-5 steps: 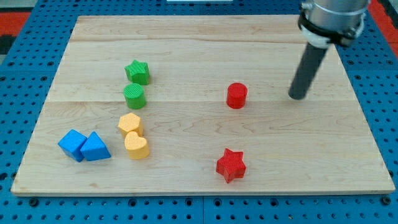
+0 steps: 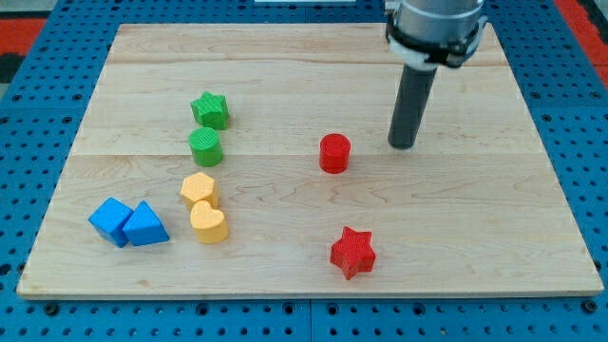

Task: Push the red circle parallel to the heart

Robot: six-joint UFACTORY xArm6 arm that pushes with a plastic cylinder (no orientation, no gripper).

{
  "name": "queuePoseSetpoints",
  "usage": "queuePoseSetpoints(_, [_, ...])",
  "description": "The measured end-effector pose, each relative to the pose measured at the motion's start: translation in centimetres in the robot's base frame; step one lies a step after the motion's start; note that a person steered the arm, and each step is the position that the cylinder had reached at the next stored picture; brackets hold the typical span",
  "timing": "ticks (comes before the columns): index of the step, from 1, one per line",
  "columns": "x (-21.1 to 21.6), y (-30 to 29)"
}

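The red circle (image 2: 334,153) stands near the middle of the wooden board (image 2: 285,57). The yellow heart (image 2: 208,224) lies at the lower left, well left of and below the red circle. My tip (image 2: 402,145) is on the board to the right of the red circle, a short gap away and not touching it. The dark rod rises from the tip toward the view's top.
A yellow hexagon-like block (image 2: 199,189) touches the heart's upper side. A green circle (image 2: 205,147) and a green star (image 2: 210,109) stand above them. A blue cube (image 2: 111,220) and a blue triangle (image 2: 144,225) sit at the lower left. A red star (image 2: 352,252) lies below the red circle.
My tip has moved left. The red circle has shifted left and slightly down. The other blocks have not moved.
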State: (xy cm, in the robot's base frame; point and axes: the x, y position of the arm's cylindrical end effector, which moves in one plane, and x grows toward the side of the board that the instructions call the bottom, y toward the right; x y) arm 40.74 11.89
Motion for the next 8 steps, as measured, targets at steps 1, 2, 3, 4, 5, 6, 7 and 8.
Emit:
queuePoseSetpoints(1, [-2.0, -5.7])
queuePoseSetpoints(2, [1.3, -7.0])
queuePoseSetpoints(3, [4.5, -7.0])
queuePoseSetpoints(4, [7.0, -7.0])
queuePoseSetpoints(5, [4.3, -7.3])
queuePoseSetpoints(6, [6.8, -9.7])
queuePoseSetpoints(7, [8.7, -7.9])
queuePoseSetpoints(8, [8.3, -9.8])
